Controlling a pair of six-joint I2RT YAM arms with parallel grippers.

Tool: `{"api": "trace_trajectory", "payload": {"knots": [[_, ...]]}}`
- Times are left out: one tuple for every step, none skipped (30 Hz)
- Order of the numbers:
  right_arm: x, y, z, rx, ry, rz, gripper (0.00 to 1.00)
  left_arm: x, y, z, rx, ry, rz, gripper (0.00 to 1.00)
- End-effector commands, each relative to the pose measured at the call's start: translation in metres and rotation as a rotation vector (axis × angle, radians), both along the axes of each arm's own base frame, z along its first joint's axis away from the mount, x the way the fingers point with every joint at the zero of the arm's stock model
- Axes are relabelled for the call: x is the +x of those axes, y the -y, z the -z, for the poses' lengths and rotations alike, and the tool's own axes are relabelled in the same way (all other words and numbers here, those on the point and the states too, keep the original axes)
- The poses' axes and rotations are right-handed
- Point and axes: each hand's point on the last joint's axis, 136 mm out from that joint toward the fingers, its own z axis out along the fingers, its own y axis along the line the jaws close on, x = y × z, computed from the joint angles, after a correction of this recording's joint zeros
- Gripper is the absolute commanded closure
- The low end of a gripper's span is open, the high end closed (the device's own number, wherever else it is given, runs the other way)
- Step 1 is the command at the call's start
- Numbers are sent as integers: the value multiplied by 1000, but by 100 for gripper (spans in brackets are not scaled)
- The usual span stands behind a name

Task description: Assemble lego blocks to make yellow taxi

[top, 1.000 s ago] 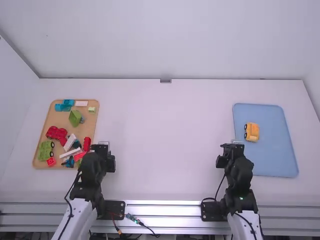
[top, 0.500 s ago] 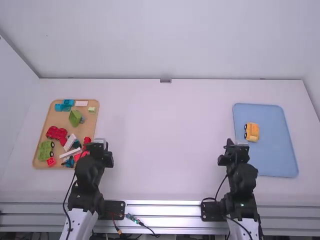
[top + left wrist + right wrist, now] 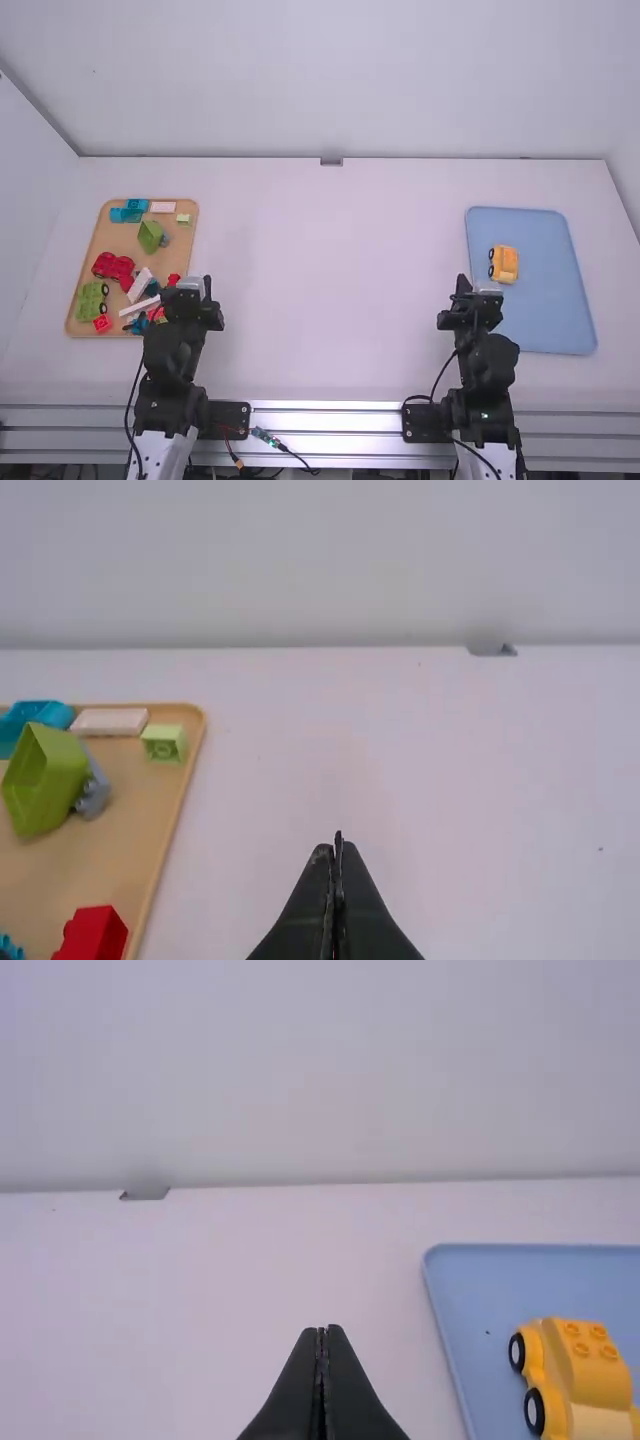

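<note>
Resting on the blue tray (image 3: 545,320), the yellow taxi (image 3: 506,264) lies beyond the right gripper (image 3: 477,290) in the high view; the left gripper (image 3: 195,287) is positioned near the tan tray (image 3: 120,238) of blocks (image 3: 113,266). Left wrist view: fingers pressed together. Right wrist view: fingers pressed together; taxi upright, studs facing up.

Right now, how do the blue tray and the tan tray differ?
The tan tray is crowded with blocks of several colours; the blue tray holds one yellow car. The tan tray lies at the left of the table, the blue tray at the right. Both have rounded corners.
</note>
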Motion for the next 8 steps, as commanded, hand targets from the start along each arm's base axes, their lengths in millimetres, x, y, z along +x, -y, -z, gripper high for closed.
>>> {"api": "trace_trajectory", "payload": {"knots": [[0, -1, 5, 6, -8, -2, 100, -1, 0, -2, 1, 16, -2, 100], [0, -1, 5, 6, -8, -2, 100, -1, 0, -5, 1, 30, -2, 100], [0, -1, 5, 6, -8, -2, 100, -2, 0, -7, 1, 38, -2, 100], [0, -1, 5, 6, -8, -2, 100, -2, 0, -9, 1, 46, -2, 100], [0, -1, 5, 6, -8, -2, 100, -2, 0, -11, 1, 56, -2, 100], [0, -1, 5, 6, -8, -2, 100, -2, 0, -12, 1, 60, -2, 100], [0, -1, 5, 6, -8, -2, 100, -2, 0, -12, 1, 60, -2, 100], [0, -1, 5, 6, -8, -2, 100, -2, 0, -12, 1, 60, -2, 100]]}}
